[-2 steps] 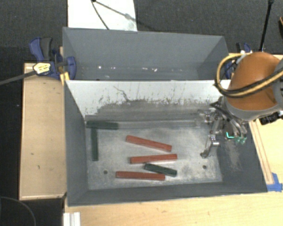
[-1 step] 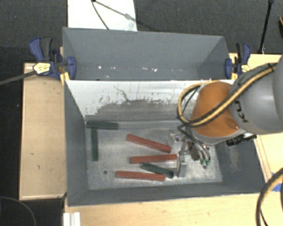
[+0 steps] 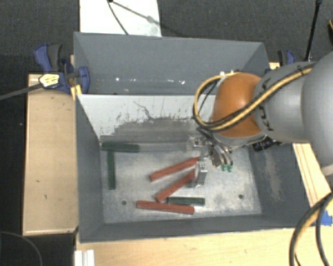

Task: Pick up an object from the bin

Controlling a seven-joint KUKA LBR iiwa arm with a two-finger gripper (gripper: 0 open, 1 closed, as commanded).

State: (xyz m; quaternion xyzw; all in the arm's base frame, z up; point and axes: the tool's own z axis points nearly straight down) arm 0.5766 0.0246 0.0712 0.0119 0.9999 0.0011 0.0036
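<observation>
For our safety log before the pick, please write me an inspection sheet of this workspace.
Surface: grey bin floor, scuffed.
Job's things: three red sticks and three green sticks, lying flat on it.
Clutter: blue clamps beside the bin and a white sheet behind it.
Tool: tool low at the right ends of two slanted red sticks; whether it holds one is unclear.
Cables: yellow and black cables looped round the arm's orange cover.
Surroundings: dark floor around the bin.

Grey bin (image 3: 241, 190), red sticks (image 3: 172, 170), green sticks (image 3: 120, 147)
</observation>
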